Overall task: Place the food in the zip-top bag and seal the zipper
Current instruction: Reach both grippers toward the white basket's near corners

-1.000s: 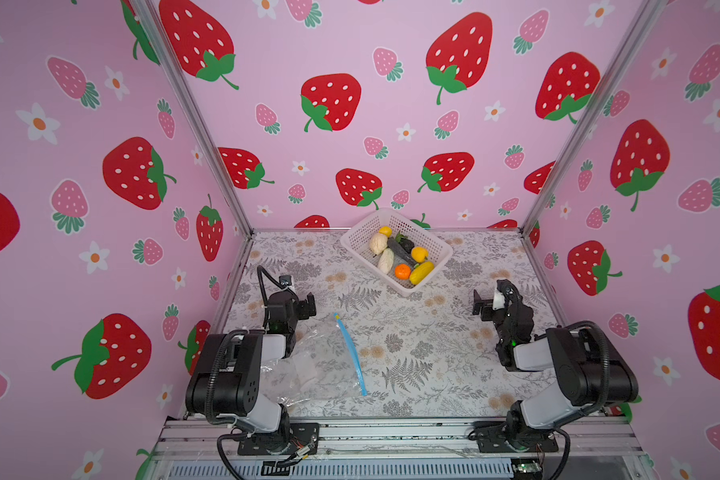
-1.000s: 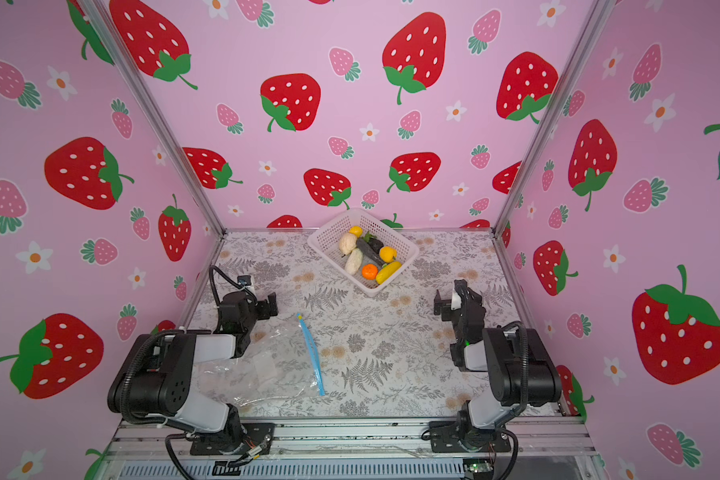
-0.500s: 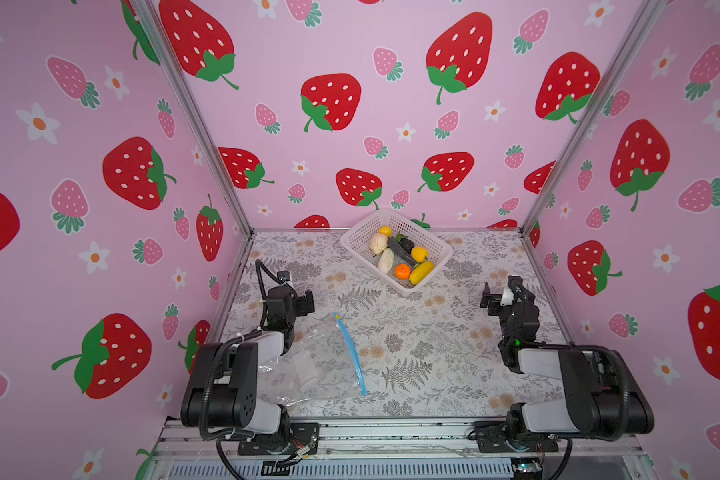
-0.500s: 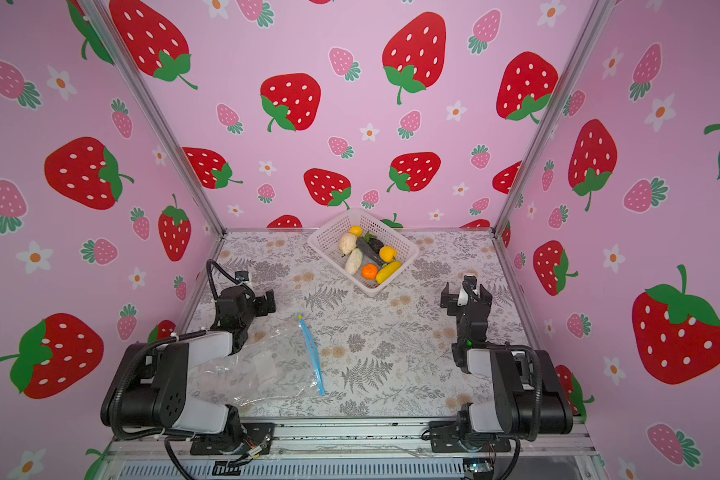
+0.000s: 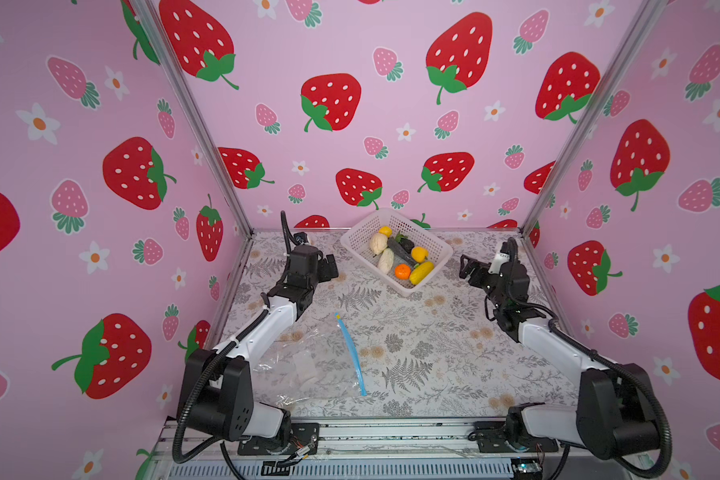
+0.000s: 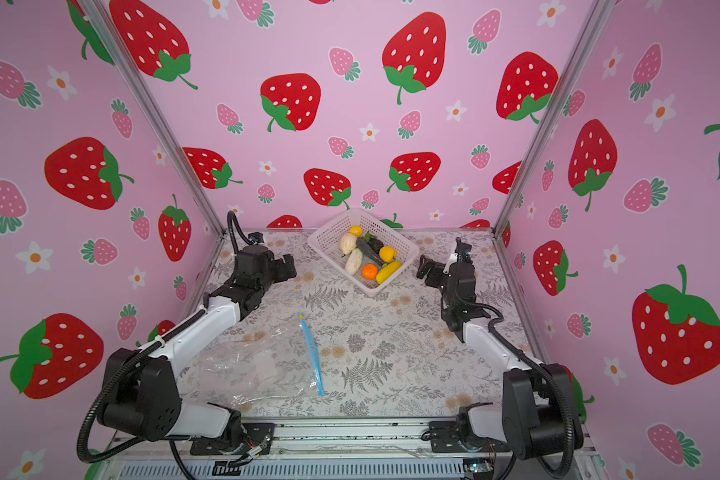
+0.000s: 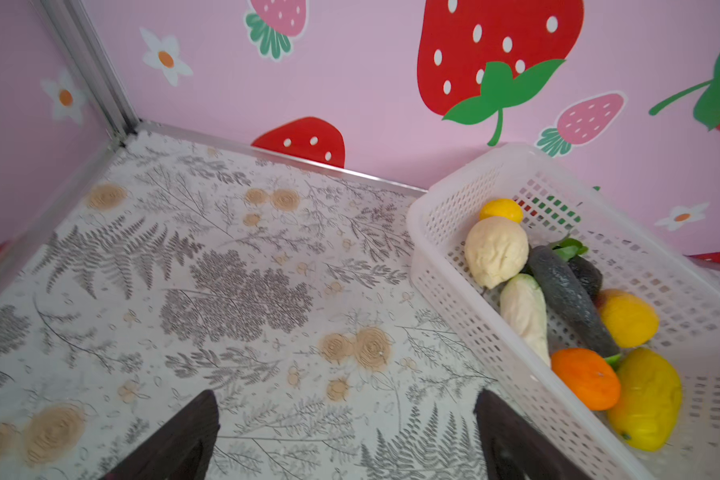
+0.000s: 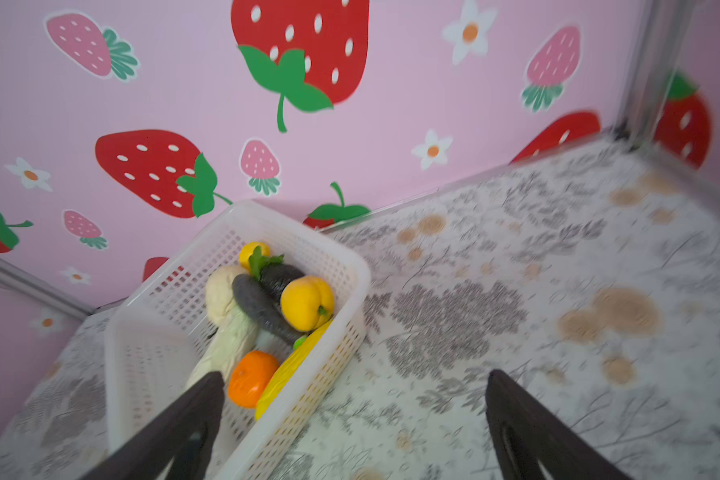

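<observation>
Currently my left claw point(image 5: 330, 267) hangs spread wide and holds nothing, left of centre in both top views; my right claw point(image 5: 469, 268) is likewise spread and bare, right of centre. Between them, just above mid-frame, the white basket point(image 5: 352, 245) sits on the desk point(image 5: 433, 353) near the back wall, holding all the food point(image 5: 400, 259): yellow, orange, cream-white and dark pieces. The zip-top bag point(image 5: 308, 365) lies flat at lower left of centre, well apart from both claws, partly hidden by my left arm, its zipper point(image 5: 352, 353) along the right edge.
</observation>
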{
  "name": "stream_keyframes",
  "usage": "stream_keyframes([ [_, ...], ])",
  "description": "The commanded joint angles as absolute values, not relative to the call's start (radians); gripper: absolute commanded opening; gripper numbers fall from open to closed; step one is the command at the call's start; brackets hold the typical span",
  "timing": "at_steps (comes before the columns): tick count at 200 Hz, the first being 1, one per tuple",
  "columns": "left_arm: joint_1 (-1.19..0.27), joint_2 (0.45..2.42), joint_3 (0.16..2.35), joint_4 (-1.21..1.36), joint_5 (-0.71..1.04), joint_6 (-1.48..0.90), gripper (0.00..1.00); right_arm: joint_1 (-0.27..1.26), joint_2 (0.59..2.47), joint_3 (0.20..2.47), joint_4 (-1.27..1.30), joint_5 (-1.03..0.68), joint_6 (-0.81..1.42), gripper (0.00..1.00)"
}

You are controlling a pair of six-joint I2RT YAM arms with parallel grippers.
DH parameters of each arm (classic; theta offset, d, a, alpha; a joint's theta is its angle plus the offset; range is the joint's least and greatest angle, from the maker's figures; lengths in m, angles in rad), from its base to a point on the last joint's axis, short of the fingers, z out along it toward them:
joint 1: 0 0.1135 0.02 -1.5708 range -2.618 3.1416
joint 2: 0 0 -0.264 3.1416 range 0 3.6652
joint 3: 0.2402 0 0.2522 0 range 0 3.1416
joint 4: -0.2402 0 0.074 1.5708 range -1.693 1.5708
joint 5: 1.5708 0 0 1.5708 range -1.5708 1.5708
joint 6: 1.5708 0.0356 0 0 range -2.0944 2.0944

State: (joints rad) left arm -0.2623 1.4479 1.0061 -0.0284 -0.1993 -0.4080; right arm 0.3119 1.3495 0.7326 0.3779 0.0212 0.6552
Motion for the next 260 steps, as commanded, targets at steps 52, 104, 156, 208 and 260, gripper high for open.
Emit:
stream_keyframes([
  [52, -0.288, 1.557, 1.118, -0.262, 0.008, -0.732, 0.92, 0.462, 1.598, 0.972, 0.048, 0.003, 1.042, 0.99],
  [104, -0.29, 1.607, 1.117, -0.253, 0.051, -0.758, 0.95, 0.527, 1.72, 1.081, 0.016, 0.06, 1.026, 0.95],
  [156, -0.288, 1.634, 1.149, -0.265, 0.061, -0.754, 0.96, 0.531, 1.821, 1.157, -0.025, 0.082, 1.015, 0.83],
  [208, -0.282, 1.639, 1.158, -0.257, 0.063, -0.752, 0.97, 0.508, 1.788, 1.14, -0.078, 0.182, 0.97, 0.77],
  [260, -0.27, 1.659, 1.21, -0.277, 0.066, -0.734, 0.97, 0.452, 1.712, 1.074, -0.087, 0.246, 0.93, 0.76],
])
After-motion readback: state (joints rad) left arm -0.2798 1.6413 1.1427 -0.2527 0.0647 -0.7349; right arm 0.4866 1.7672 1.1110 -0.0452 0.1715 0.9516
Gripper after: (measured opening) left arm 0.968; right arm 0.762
